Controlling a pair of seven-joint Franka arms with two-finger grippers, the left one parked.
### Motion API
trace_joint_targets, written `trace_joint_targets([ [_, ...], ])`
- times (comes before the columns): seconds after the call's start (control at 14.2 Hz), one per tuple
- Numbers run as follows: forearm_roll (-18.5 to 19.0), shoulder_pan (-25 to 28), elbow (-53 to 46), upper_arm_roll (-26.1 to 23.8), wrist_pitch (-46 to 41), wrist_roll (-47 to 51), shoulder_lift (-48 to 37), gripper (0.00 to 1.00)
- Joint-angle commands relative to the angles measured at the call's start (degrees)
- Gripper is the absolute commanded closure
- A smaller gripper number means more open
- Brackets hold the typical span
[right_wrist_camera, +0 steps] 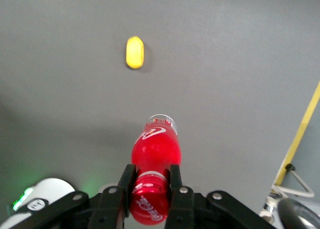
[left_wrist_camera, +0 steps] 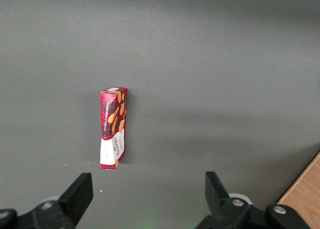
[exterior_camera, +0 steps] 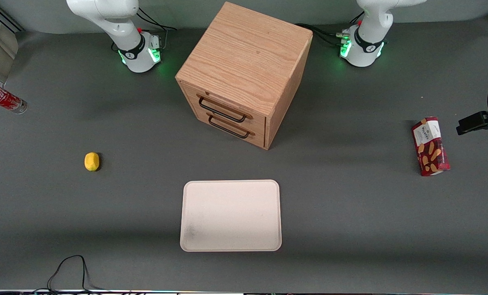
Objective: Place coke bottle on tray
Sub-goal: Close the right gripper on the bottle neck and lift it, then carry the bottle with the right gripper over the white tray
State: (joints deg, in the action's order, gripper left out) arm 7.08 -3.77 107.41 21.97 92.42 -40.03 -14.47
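My right gripper is shut on the red cap and neck of the coke bottle, with one finger on each side of the cap. The bottle hangs from it above the grey table, clear base pointing away. In the front view the bottle shows tilted at the working arm's end of the table; the gripper itself is out of that frame. The cream tray lies flat in the middle of the table, near the front camera, with nothing on it.
A yellow lemon lies on the table between bottle and tray; it also shows in the right wrist view. A wooden drawer cabinet stands farther from the camera than the tray. A red wafer box lies toward the parked arm's end.
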Motion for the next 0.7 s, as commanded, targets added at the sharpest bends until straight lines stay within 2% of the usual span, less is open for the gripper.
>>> trace_joint_targets([
  [0.0, -3.02, 0.08, -5.53, -4.28, -1.19, 4.07, 5.22, 0.87],
  [0.35, -8.99, 4.38, -20.62, -12.38, -1.27, 14.52, 18.31, 0.87],
  [0.63, -12.87, 12.36, -34.95, -14.15, -1.27, 25.49, 32.63, 0.89],
])
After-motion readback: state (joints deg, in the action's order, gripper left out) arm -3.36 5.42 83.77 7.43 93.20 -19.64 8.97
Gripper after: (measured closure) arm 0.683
